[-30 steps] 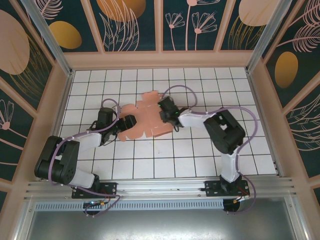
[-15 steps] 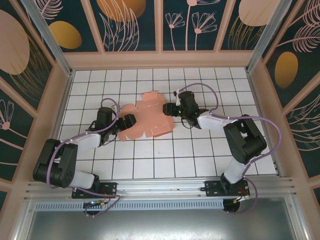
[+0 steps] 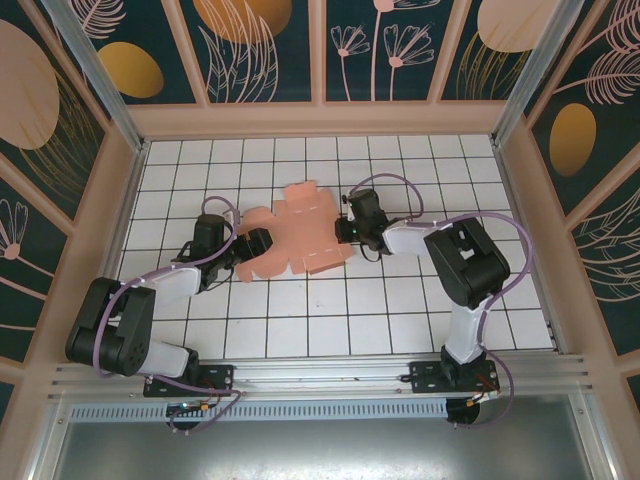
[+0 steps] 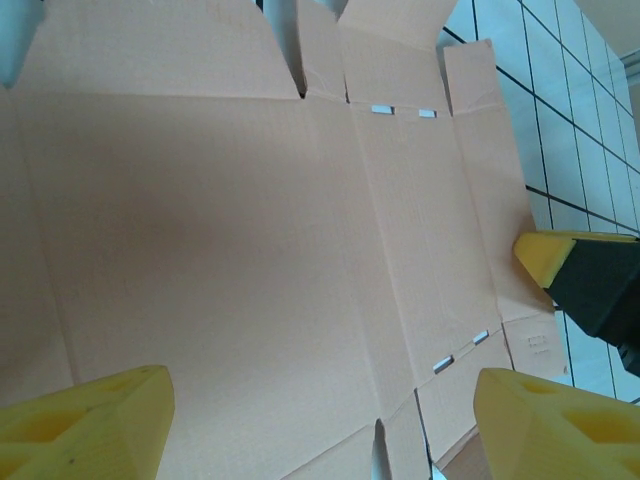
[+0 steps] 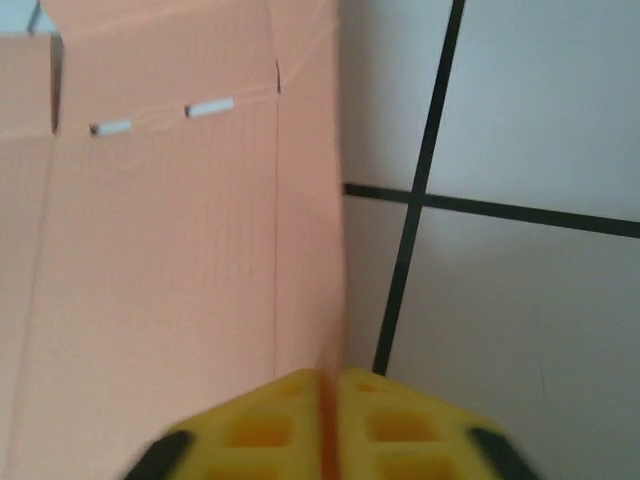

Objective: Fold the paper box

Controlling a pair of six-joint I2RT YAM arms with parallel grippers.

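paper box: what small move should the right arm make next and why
Probably raise the right jaws slightly and swing them in over the sheet, folding the edge strip up along its crease. They look shut on the right edge of the box, an unfolded sheet, while the left jaws stand open over its left edge.

Right hand (image 3: 345, 228) back in from the right, now tight on the paper box's (image 3: 295, 240) right edge
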